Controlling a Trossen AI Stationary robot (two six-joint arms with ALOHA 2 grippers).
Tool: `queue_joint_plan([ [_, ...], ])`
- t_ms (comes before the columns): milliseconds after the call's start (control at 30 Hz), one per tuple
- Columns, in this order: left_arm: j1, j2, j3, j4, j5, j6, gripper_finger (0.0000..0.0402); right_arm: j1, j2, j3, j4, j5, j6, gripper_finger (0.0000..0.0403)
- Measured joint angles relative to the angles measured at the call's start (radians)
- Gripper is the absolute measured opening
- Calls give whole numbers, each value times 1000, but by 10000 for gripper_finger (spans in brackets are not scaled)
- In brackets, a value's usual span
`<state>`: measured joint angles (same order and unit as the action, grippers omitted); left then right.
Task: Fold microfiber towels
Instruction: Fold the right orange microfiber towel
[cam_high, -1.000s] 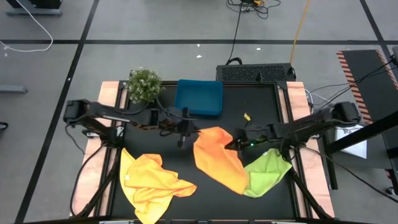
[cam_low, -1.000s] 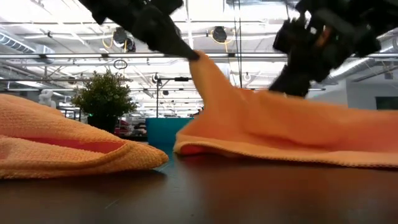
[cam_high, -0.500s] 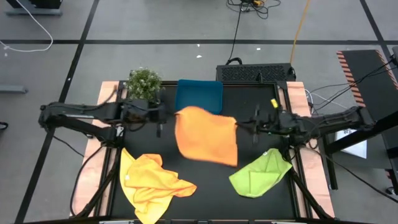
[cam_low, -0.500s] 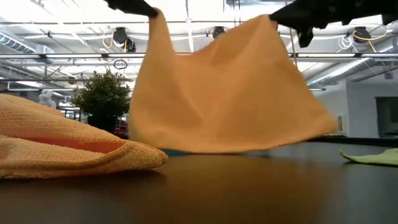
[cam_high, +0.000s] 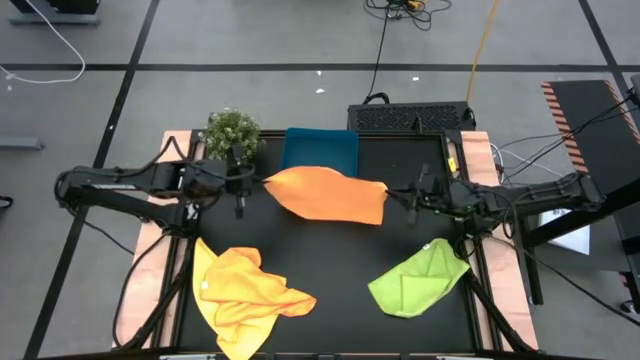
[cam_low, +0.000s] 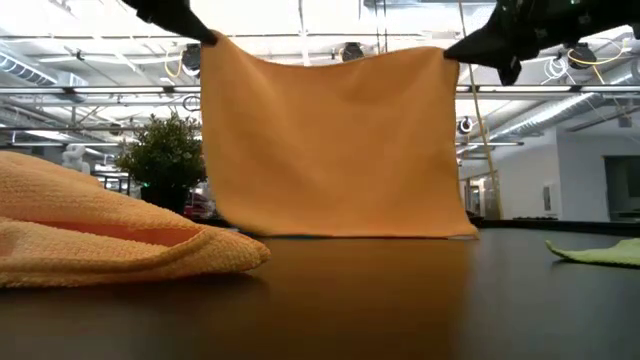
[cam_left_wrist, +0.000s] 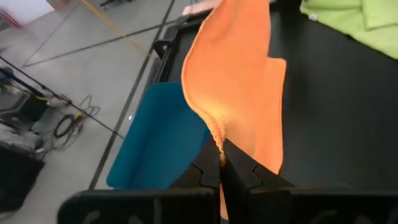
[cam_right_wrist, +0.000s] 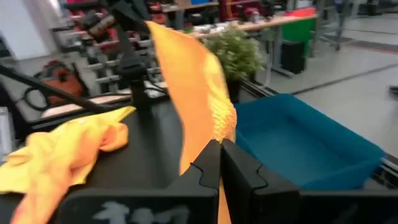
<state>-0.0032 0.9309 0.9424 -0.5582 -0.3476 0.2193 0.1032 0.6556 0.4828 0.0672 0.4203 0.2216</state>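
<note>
A: Holding what? Where was it?
B: Orange towel (cam_high: 330, 195), stretched mid-table near the blue tray (cam_high: 320, 152); left gripper (cam_high: 262, 181) & right gripper (cam_high: 388, 196) each pinched a top corner.
A: Advice?
B: Keep corners level, tension even, bottom edge down first.

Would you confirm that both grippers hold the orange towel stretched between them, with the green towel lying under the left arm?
Not quite: the green towel lies under the right arm, as the high view shows. The left gripper and right gripper do hold the orange towel stretched between them.

Orange towel (cam_low: 335, 140) — nubbly cloth (matt).
</note>
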Motion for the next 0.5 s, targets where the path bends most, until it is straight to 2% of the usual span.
queue_joint_plan([
  [167, 7, 4, -1, 27, -98, 1, 1, -33, -18, 2, 20, 27, -15, 0],
  [267, 17, -1, -1, 48, -101, -1, 1, -50, -32, 23, 24, 18, -22, 0],
  [367, 9, -22, 0, 54, -71, -82, 1, -50, -40, 41, 24, -94, 17, 0],
  [433, -4, -31, 0, 29, -16, -163, 1, -40, -38, 43, 11, -187, 71, 0],
  [500, -26, -30, 0, 8, 53, -223, 1, -16, -26, 43, -2, -237, 118, 0],
])
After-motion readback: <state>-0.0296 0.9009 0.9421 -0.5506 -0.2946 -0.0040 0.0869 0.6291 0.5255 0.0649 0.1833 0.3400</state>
